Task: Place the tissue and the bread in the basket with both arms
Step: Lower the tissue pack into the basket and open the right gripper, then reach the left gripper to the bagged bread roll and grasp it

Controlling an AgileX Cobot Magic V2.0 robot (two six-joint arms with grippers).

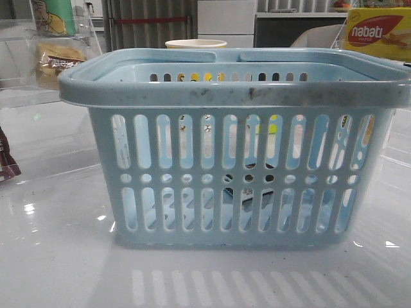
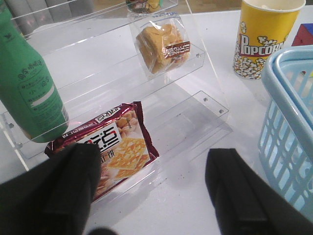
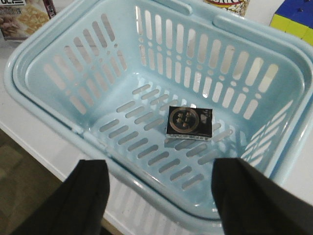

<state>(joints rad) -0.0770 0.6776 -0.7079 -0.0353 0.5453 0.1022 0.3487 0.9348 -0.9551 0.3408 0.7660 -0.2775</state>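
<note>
Your right gripper [image 3: 159, 196]: jaws apart, holding nothing, above the basket [image 3: 44, 105] | tissue [image 3: 190, 122] lies flat on the basket floor, frame centre | your left gripper [image 2: 151, 193]: jaws apart, empty, just beside the biscuit packet [image 2: 110, 147] | bread [image 2: 161, 46] sits on the clear acrylic shelf [image 2: 205, 98], upper centre | popcorn cup [image 2: 261, 39] upper right.

Pale blue moulded plastic basket [image 1: 244, 160], smooth, rim scuffed dark. Glossy white table [image 1: 64, 269], strong reflections. Clear acrylic shelf [image 2: 195, 63]. Bread [image 2: 159, 44] in crinkled transparent film. Shiny foil cracker wrapper [image 2: 117, 147]. Printed paper popcorn cup [image 2: 261, 39]. Tissue [image 3: 190, 122] pack, glossy dark wrap.
</note>
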